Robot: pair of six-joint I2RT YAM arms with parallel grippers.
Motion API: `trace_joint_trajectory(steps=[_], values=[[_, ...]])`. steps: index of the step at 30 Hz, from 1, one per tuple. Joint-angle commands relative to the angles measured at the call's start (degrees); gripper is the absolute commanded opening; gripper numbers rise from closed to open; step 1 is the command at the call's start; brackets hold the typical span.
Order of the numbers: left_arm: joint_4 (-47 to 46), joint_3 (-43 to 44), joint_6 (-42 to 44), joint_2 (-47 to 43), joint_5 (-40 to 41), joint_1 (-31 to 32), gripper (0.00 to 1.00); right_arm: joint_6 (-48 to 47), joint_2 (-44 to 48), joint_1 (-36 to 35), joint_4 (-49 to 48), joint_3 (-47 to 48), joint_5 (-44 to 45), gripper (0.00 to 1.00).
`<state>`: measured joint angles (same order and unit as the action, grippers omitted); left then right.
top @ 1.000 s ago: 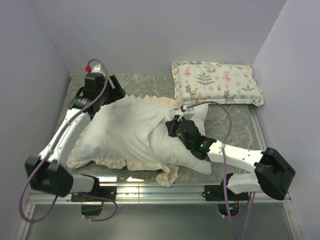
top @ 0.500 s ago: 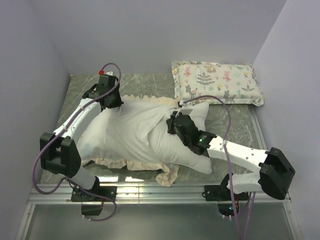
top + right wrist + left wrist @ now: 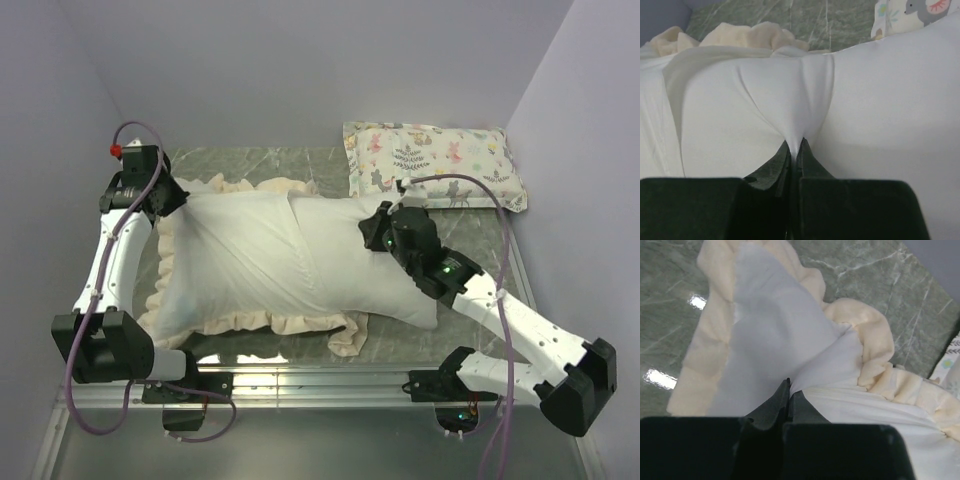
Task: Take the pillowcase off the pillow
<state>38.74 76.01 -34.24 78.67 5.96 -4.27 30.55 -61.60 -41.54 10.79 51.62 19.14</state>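
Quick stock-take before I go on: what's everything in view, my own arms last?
pillowcase: one, cream-white with cream ruffles, left side of table, covering the pillow's left part
pillow: one, plain white, sticking out of the pillowcase to the right
animal-print pillow: one, pastel, far right corner
table: one, green marble
left hand: one, black, shut on pillowcase at its far left corner
right hand: one, black, shut on pillow's exposed part
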Motion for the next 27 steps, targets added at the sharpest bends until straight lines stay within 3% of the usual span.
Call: trace_joint_trajectory(steps=[1, 4, 7, 8, 10, 11, 15, 16, 17, 18, 21, 27], values=[[-5.17, 2.30, -0.04, -2.12, 10.13, -5.92, 0.01, -3.82, 6.49, 7.25, 9.24, 4.19, 8.20, 0.00], [-4.55, 2.39, 0.05, -0.72, 10.05, -6.71, 0.00, -4.61, 8.34, 9.54, 11.09, 5.25, 8.02, 0.00], [-7.88, 0.12, 1.19, -0.45, 2.95, -6.63, 0.01, -4.71, 9.31, 9.55, 8.91, 4.46, 3.37, 0.00], [-8.33, -0.07, 1.89, -0.36, -3.69, -6.54, 0.01, -4.53, 8.79, 9.46, 8.81, 4.20, 1.71, 0.00], [-8.60, 0.27, 3.03, -0.10, -5.43, -3.65, 0.03, -4.00, 6.24, 9.20, 7.85, 2.88, 0.56, 0.00], [-8.07, 0.98, 4.43, -0.01, -4.21, -2.16, 0.07, -3.83, 5.36, 9.28, 6.72, 2.44, 0.12, 0.00], [-7.19, 3.00, 6.11, -2.99, 0.27, 7.33, 0.59, -3.56, -0.52, 9.20, 4.85, 1.90, -0.77, 0.00], [-6.67, 3.53, 5.77, -3.87, 1.24, 9.09, 0.64, -3.91, -1.32, 9.11, 5.12, 2.35, -1.03, 0.05], [-6.75, 3.19, 5.15, -6.14, 2.73, 11.20, 0.67, -4.00, -1.85, 9.19, 5.12, 2.70, -1.20, 0.17], [-6.23, 2.31, 4.54, -7.30, 8.14, 16.78, 0.80, -4.61, -1.85, 9.11, 4.95, 3.22, -1.55, 0.46], [-3.34, -1.72, 0.15, -11.77, 17.21, 28.21, 0.82, -6.37, -0.28, 9.11, 5.47, 4.71, -2.08, 0.73], [1.50, -11.40, -13.99, -22.85, 26.65, 45.45, 0.82, -8.57, 5.26, 8.41, 11.09, 7.97, -3.05, 0.82]])
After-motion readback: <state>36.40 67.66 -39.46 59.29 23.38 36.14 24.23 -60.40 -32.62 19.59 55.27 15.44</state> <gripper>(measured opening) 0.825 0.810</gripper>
